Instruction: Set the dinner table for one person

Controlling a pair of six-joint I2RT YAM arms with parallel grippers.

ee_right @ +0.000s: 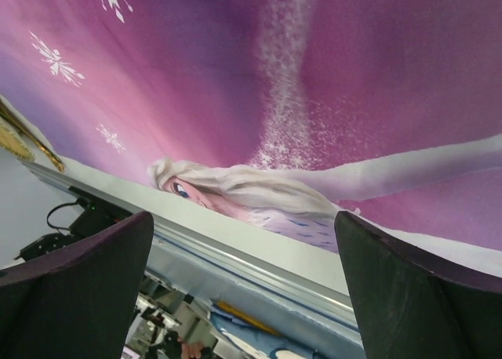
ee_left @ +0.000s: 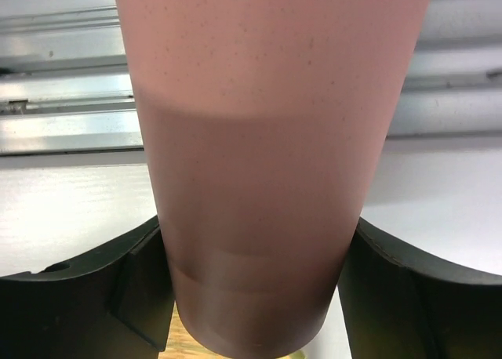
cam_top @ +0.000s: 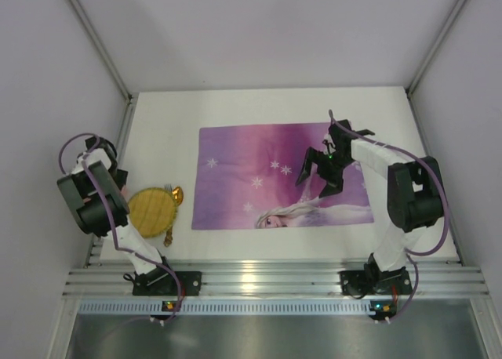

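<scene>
Pink plastic cup (ee_left: 267, 179) clamped in left fingers (ee_left: 137, 296) by round yellow plate (cam_top: 153, 208) on plain white desk (cam_top: 169, 124), right fingers (ee_right: 408, 296) wide, empty over purple placemat (cam_top: 235, 171); cup placement likely in hand, needs carrying rightward.

Dinner table (cam_top: 274, 104): plain white rectangular tabletop, lying flat, walled on the left, far and right sides by pale grey panels (cam_top: 267, 30), with a ribbed silver aluminium rail (cam_top: 267, 281) along its near edge

Pink cup (ee_left: 267, 179) gripped by left tool (ee_left: 259, 296), white dinner table (ee_left: 70, 210), aluminium rail (ee_left: 63, 100) behind
</scene>
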